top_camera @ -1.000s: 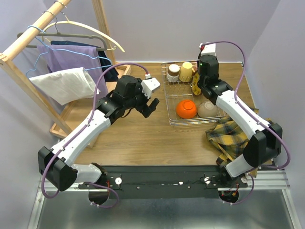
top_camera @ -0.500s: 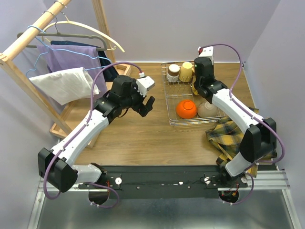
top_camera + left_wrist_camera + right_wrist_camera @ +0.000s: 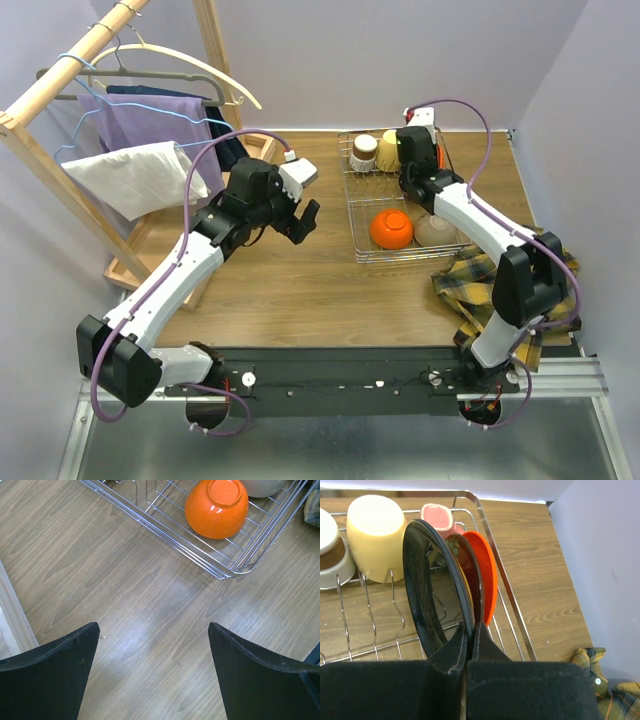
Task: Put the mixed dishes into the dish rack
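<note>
- My right jaws are pressed together on the lower rim of the black plate (image 3: pixel 430 580). It stands on edge in the far row of the dish rack (image 3: pixel 518 615).
- Close behind it, also on edge, stand a dark red plate (image 3: pixel 466 560) and an orange-red plate (image 3: pixel 489 575). I cannot tell whether they touch.
- Left of the black plate a cream mug (image 3: pixel 375 530) sits mouth down, with a pink mug (image 3: pixel 437 517) beyond it. A white and brown bowl (image 3: pixel 330 555) is further left.
- My left jaws stand wide apart, holding nothing, over bare tabletop (image 3: pixel 150 610) to the left of the rack.
- Ahead of them, untouched, are the rack's near corner and an upturned orange bowl (image 3: pixel 217 507).
- A beige bowl (image 3: pixel 436 230) sits beside the orange one.
- A plaid cloth (image 3: pixel 480 285) lies by the rack's near right corner.
</note>
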You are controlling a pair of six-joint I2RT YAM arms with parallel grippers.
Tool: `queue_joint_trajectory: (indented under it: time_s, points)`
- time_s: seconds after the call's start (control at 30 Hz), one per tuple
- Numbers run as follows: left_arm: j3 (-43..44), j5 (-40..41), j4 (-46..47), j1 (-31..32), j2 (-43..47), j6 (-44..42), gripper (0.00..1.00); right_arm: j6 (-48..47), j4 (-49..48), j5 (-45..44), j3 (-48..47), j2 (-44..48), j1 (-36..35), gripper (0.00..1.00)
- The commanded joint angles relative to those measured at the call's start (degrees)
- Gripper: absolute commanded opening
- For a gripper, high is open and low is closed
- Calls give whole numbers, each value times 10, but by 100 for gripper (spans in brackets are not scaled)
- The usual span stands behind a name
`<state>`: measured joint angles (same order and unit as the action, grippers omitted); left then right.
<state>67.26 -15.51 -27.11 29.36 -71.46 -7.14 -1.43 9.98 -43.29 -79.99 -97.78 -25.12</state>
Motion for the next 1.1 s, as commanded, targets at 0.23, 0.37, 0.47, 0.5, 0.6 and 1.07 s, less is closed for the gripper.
queue_joint_trajectory:
  time_s: [0.23, 0.37, 0.47, 0.5, 0.6, 1.07]
  points:
    - [-7, -20, 7, -14, 13, 12, 99, 13, -16, 11, -18, -43, -2, 0]
    - [-9, -22, 7, -16, 16, 12, 99, 28, -18, 22, -18, -58, -1, 0]
    - [-10, -25, 7, -17, 18, 15, 99, 30, -22, 25, -14, -62, -2, 0]
    - [-10, -26, 7, -17, 19, 15, 99, 29, -22, 26, -12, -61, -2, 1]
    - [-12, -28, 7, -18, 23, 16, 99, 32, -16, 33, -7, -49, -1, 0]
    - [-35, -43, 29, -19, 40, 45, 99, 51, 96, 101, -36, 83, -2, 71]
